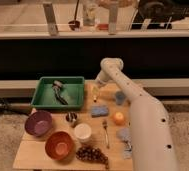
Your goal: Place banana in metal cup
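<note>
The robot's two-finger gripper [95, 86] hangs at the end of the white arm over the far part of the wooden table [33, 152], just beside the right wall of the green plastic tray [44, 95]. From where I stand I cannot tell if it is open or closed. Directly under it shows the small pale-yellow banana [94, 93]. Its long axis seems to run from the gripper toward the near side, and I cannot say whether it is held or lies on the wood. The small shiny metal cup [72, 118] stands upright nearer to me, just off the tray's near corner, left of the round white cup [82, 132] and the flat blue sponge [99, 110]. Once the banana is held, I judge the move goes diagonally, toward the near edge and the tray side, with the banana entering the cup end first.
</note>
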### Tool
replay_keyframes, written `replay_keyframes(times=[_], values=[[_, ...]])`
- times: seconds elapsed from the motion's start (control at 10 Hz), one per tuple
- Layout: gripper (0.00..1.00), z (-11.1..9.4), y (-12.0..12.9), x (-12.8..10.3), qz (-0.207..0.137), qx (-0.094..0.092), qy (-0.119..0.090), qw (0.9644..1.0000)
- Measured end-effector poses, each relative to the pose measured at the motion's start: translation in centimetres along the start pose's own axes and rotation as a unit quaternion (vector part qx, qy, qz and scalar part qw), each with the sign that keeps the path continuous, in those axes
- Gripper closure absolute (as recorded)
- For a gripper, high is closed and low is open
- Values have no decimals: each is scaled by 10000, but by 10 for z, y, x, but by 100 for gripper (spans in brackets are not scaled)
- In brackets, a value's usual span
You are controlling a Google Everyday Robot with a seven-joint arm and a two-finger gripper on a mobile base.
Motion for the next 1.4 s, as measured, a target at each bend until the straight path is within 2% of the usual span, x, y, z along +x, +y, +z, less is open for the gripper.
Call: replay_keyframes(times=[0.1, 0.2, 0.3, 0.4, 0.5, 0.7, 0.8, 1.4], values=[[36, -7, 2, 0, -13, 9, -3, 10000], [43, -10, 3, 0, -16, 9, -7, 10000], [47, -8, 1, 0, 14, 1, -16, 10000], [46, 0, -1, 0, 59, -20, -19, 10000], [40, 5, -1, 1, 70, -36, -7, 10000], [22, 6, -3, 5, 134, -29, -18, 9999], [20, 5, -3, 6, 153, -31, -24, 9999], [20, 10, -3, 5, 227, -67, -32, 9997]])
